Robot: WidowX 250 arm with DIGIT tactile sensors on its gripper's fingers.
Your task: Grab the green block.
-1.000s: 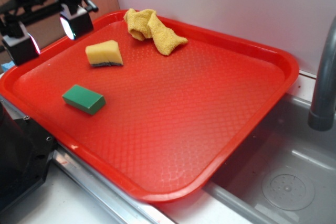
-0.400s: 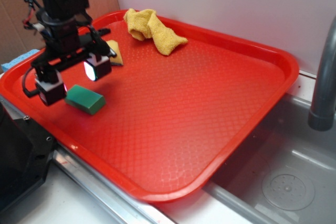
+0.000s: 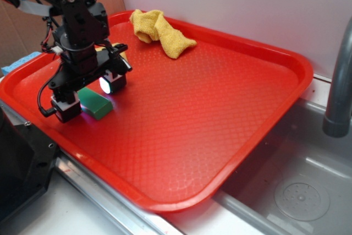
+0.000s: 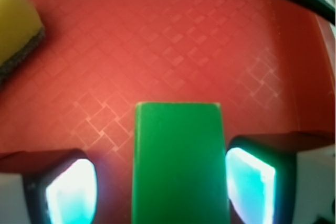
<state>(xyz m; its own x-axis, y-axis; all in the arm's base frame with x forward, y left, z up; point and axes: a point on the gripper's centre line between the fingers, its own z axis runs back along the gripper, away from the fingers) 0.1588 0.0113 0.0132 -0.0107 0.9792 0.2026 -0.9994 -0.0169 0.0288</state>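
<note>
down near the left edge of the red textured plastic tray (image 3: 220, 108), the black gripper (image 3: 88, 98) stands spread, its fingers straddling the small matte solid-green rectangular block (image 4: 181, 161), one against its side.

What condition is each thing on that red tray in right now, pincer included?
pincer: open, straddling the green block
green block: lying flat between the fingers, ungripped
yellow sponge: resting on the tray, untouched
yellow cloth: crumpled at the tray's far edge
red tray: lying flat
</note>
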